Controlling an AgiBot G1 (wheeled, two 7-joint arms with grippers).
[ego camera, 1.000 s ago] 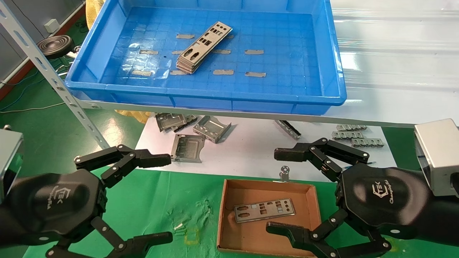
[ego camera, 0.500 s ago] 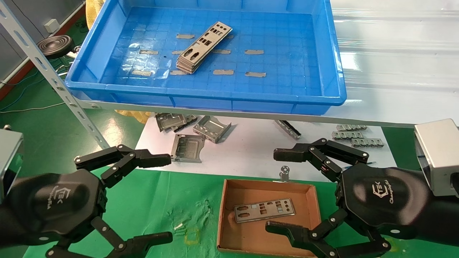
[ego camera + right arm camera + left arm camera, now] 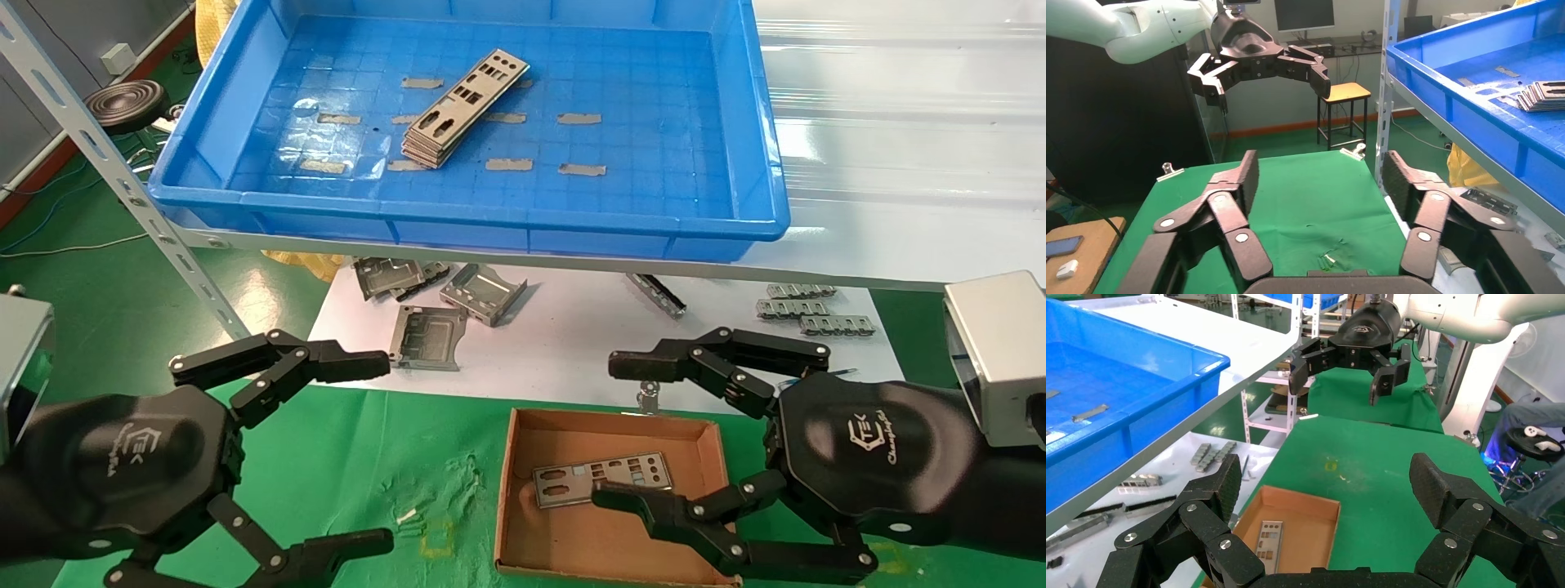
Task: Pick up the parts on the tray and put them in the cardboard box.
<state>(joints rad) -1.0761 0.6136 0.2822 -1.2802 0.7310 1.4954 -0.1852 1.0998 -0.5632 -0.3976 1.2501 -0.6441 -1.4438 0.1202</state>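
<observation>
One plate [image 3: 603, 479] lies flat in the cardboard box [image 3: 523, 441], set low on the green surface [image 3: 368, 457] where either arm can reach it. The remaining parts [image 3: 462, 110] sit stacked aslant in the blue tray [image 3: 458, 224] up on the shelf, well apart from the box. The right gripper [image 3: 641, 433] hovers at the box's right side, fingers spread wide and empty, the near one apparently over the plate's edge, though contact is hard to judge. The left gripper [image 3: 364, 449] hangs over the cloth to the box's left, fingers spread too, holding nothing. Both wrists point inward, level. Next, I'd say, is a reach up to the stack.
</observation>
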